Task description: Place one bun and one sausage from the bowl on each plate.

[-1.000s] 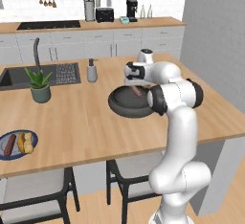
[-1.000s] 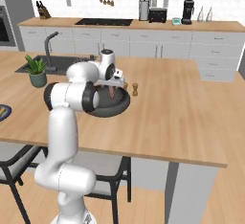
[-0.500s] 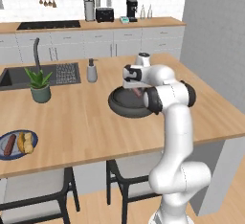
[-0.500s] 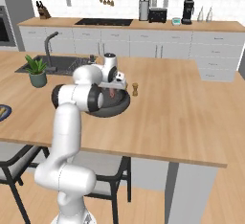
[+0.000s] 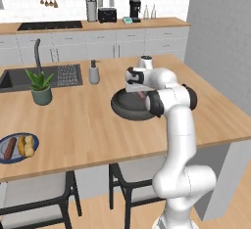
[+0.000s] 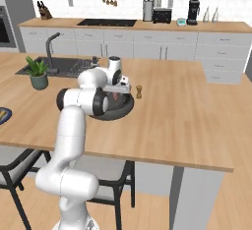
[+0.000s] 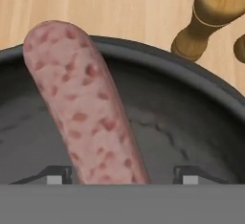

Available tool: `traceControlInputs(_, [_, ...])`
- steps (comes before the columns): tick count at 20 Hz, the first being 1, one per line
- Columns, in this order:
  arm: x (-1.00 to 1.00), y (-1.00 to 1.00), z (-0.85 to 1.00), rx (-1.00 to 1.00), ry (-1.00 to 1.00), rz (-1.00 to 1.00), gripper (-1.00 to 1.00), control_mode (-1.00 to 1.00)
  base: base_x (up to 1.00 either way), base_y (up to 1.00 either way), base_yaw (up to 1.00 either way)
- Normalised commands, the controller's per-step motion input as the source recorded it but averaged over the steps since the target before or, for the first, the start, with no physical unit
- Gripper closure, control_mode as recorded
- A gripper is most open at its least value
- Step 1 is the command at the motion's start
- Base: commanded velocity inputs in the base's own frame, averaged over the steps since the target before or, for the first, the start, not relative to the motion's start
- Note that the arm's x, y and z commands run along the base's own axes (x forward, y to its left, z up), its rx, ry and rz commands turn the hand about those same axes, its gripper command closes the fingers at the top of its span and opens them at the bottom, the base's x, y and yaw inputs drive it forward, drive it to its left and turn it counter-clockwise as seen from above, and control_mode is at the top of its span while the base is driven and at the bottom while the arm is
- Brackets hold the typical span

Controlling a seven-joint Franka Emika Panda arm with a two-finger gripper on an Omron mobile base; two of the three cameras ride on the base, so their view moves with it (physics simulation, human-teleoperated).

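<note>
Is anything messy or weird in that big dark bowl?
A little odd: the sausage leans with its far end up on the bowl's rim instead of lying flat. The hand sits low around its near end. Nothing looks spilled or broken.

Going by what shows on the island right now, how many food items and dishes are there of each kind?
Sausages: 2, one in the bowl, one on the plate
Buns: 1, on the plate
Plates: 1
Bowls: 1, dark grey
Total: 5
</note>
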Motion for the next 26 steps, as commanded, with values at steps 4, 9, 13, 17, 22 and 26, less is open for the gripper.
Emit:
traceControlInputs(4, [-0.19,0.0,-0.03,0.0,0.0,0.0,1.0,-1.0,0.0,0.0,0.0])
traceControlInputs(9, [-0.63,-0.04,0.08,0.0,-0.02,0.0,1.0,-1.0,0.0,0.0,0.0])
traceControlInputs(13, [-0.98,-0.08,0.44,0.0,0.0,0.0,1.0,-1.0,0.0,0.0,0.0])
traceControlInputs(17, [-0.99,-0.08,0.56,0.0,0.0,0.0,1.0,-1.0,0.0,0.0,0.0])
traceControlInputs(22, [-1.0,-0.01,0.39,0.0,0.0,-0.03,1.0,-1.0,0.0,0.0,0.0])
traceControlInputs(26, [-0.99,0.0,0.54,0.0,0.0,-0.05,1.0,-1.0,0.0,0.0,0.0])
